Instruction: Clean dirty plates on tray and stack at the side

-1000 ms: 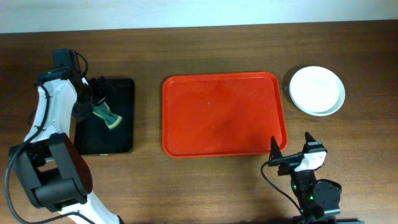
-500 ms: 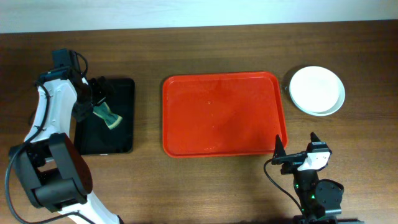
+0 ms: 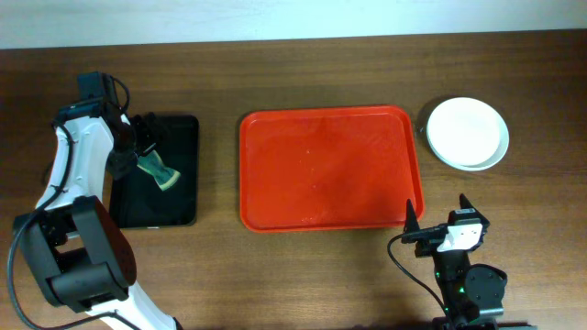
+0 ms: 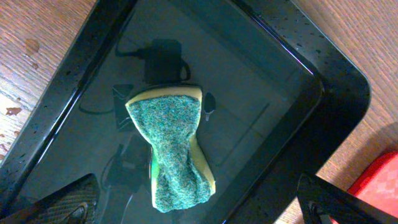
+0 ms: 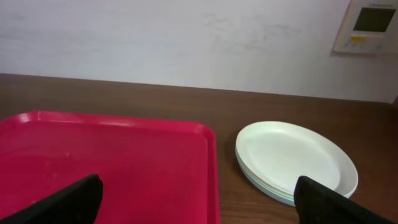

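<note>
Plates sit in a neat stack on the tabletop, just off the far right corner of the tray, close to its rim but apart from it. Right wrist view shows pale, clean-looking upper faces and layered rims; exact count not readable. Tray lies mid-table, long side across, red surface glossy with a few faint specks. Right gripper hangs low at the near right corner of the tray, facing the far wall; fingers spread wide at both lower edges of its view, nothing between them. Left gripper hovers over a black tray at the left side of the tabletop, well apart from the red one; fingers likewise wide apart, holding nothing. Sponge lies flat inside the black tray below that gripper: teal-green face, yellow edge, pinched at the waist, no finger touching it. Droplets bead along the black tray's rim; small dark wet spots on the wood beside it. Small display panel on the wall behind.
</note>
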